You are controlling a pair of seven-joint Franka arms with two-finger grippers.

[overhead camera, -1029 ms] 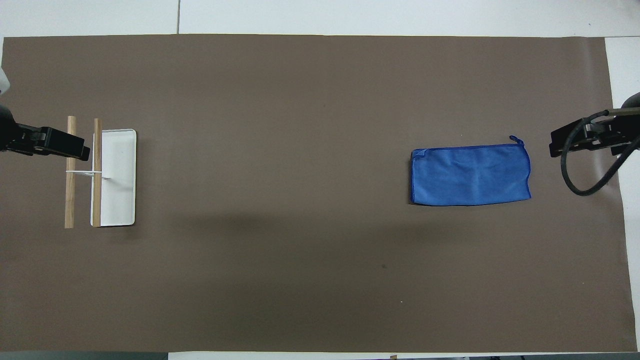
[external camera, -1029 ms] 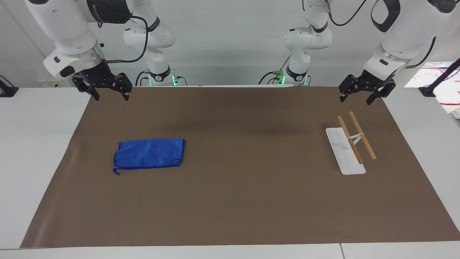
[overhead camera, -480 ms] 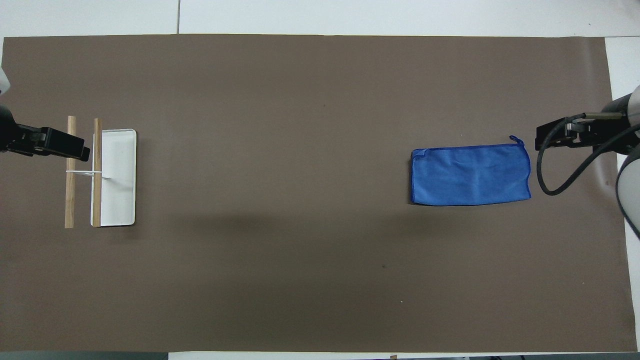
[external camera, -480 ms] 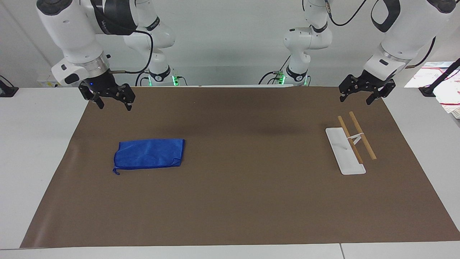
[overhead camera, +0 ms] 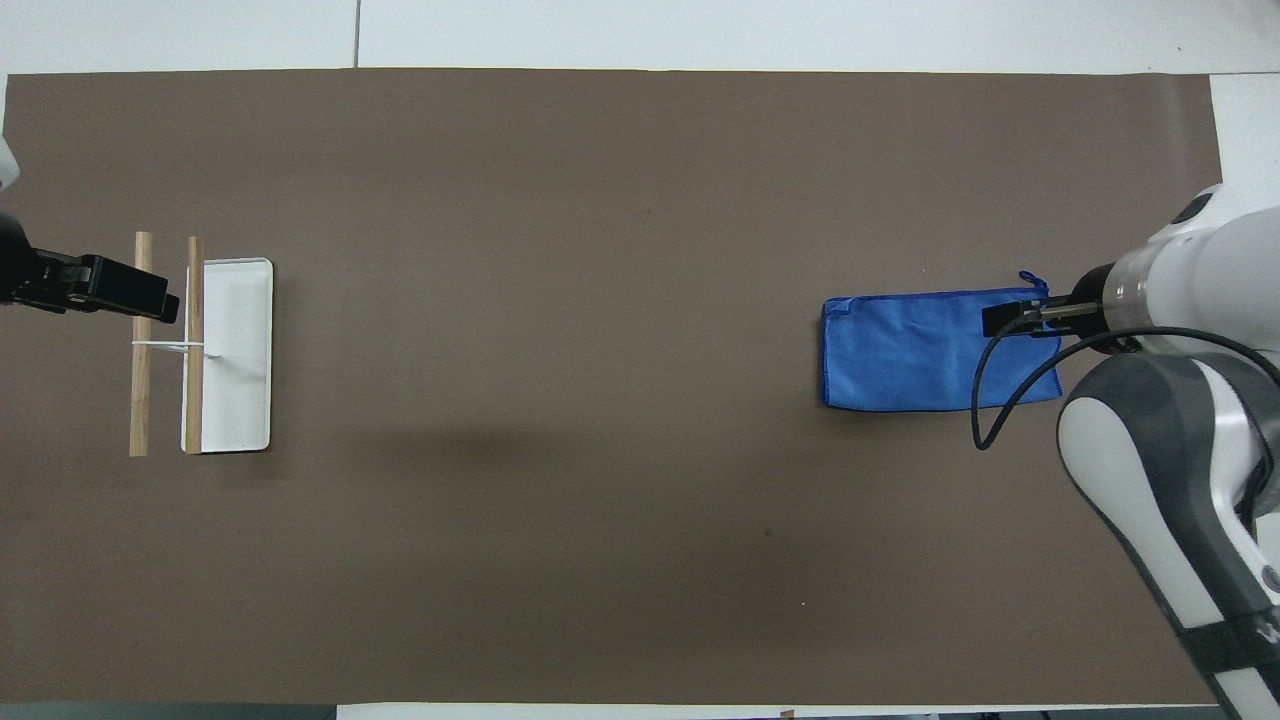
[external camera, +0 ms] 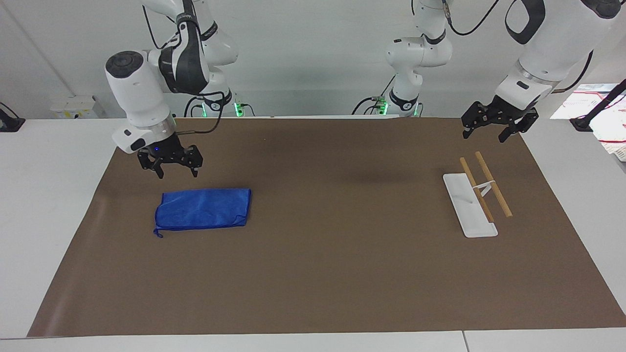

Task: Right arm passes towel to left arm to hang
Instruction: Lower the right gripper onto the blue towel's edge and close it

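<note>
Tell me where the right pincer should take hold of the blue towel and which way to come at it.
Judging by its pose, come straight down on the royal-blue folded cloth towel and pinch it in the middle. It lies flat on the brown mat, so no side approach is possible. The open right pincer hangs above the middle already.

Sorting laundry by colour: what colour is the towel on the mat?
Bright royal blue, plain, no pattern. The towel shows best in the overhead view.
</note>
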